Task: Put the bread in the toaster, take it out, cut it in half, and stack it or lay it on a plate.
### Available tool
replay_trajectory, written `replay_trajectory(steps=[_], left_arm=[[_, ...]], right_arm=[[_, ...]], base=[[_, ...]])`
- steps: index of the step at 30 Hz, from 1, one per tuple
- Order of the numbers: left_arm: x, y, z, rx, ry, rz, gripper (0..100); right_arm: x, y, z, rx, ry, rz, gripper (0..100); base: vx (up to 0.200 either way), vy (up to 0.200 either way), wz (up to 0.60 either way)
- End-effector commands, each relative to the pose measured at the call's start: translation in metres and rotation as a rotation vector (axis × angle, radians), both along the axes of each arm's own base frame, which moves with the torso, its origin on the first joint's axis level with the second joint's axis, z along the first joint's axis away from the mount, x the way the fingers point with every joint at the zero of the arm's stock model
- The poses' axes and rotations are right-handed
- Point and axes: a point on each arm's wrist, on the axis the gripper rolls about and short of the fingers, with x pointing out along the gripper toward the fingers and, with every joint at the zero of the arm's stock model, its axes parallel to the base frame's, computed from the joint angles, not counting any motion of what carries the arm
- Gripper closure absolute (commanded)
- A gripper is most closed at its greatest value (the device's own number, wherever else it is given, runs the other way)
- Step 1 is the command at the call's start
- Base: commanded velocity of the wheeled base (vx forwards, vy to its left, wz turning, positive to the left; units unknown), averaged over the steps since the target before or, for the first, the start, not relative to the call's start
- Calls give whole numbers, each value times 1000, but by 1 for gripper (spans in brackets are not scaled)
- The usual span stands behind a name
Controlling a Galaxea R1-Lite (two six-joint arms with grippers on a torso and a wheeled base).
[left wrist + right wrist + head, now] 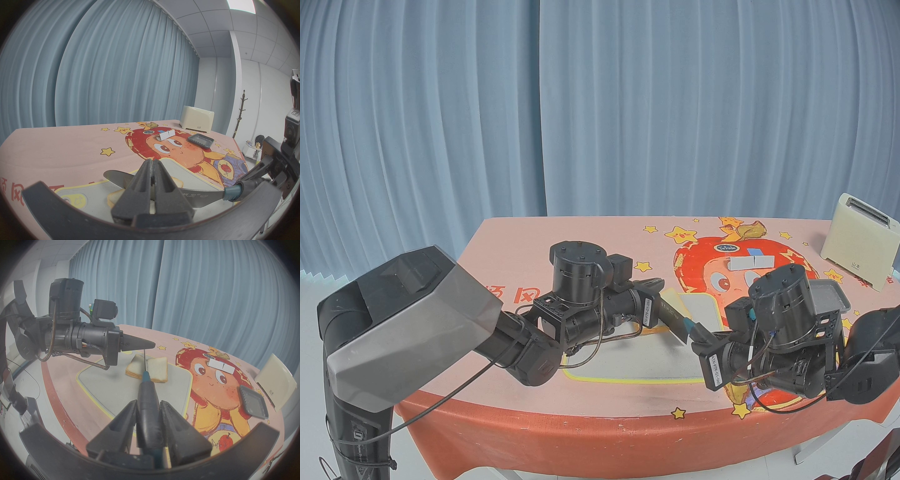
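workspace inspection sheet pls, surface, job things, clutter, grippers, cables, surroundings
Surface: table under a pink cartoon cloth; grey cutting mat near the front edge.
Job's things: bread on the mat, knife blade edge-down across its middle, cut depth cannot be told; toaster at the far right corner; dark tray beside it.
Clutter: white card on the cartoon face.
Grippers: left gripper shut, over the bread; right gripper shut on the knife handle.
Cables: cables looped along both arms, none on the mat.
Surroundings: curtain; coat stand.
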Motion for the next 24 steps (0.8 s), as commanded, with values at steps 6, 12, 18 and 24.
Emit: replay_trajectory(steps=[6,12,18,24], left_arm=[[1,-2,0,-1,-4,-2,100],[3,-6,10,-21,-29,-3,100],[3,-6,15,-24,-34,3,100],[3,-4,4,-5,-11,7,100]], right_arm=[[-3,-2,-7,3,33,-21,100],[-3,-3,-6,8,30,-24,100],[-2,-2,-4,16,24,-24,100],[1,2,1,29,7,-23,100]], base=[[0,0,0],[0,0,0],[0,0,0],[0,0,0]])
